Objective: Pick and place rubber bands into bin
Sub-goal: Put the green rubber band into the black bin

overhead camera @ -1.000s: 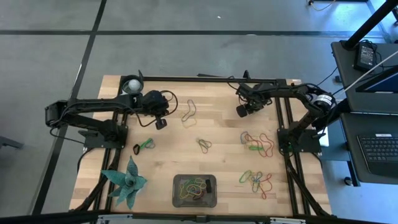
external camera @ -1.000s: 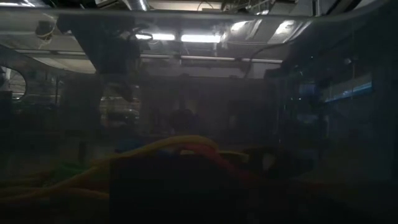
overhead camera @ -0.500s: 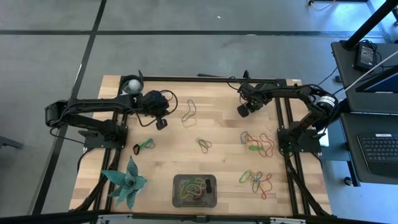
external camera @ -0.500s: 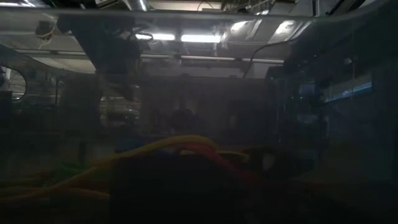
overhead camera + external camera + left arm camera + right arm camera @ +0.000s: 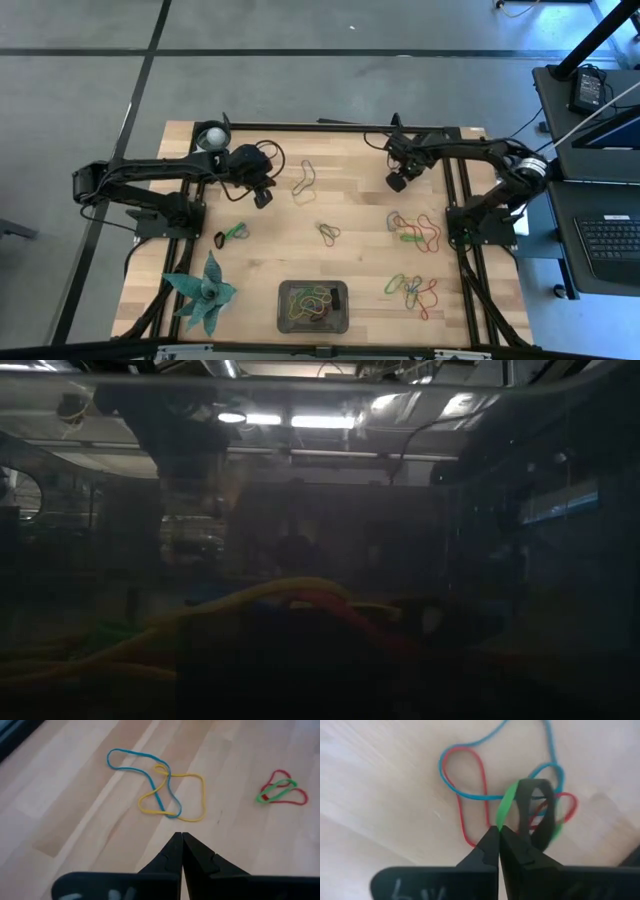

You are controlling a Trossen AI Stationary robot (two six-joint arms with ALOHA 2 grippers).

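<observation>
A blue and yellow rubber band pair [image 5: 159, 790] lies on the counter [image 5: 360, 210] just ahead of the left end effector [image 5: 181, 840], whose fingers are pressed together on nothing. The right end effector [image 5: 498, 832], also pressed together, hovers above a red, blue, green and black tangle [image 5: 520, 805]. Well apart from both, the bin [image 5: 314, 306] holds several rubber bands [image 5: 310, 299].

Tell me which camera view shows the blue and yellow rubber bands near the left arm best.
The left wrist view: the blue and yellow rubber bands lie crossed on the bare wood, each loop clear. The high view shows them only as a small thin tangle. The low and right wrist views do not show them.
</observation>
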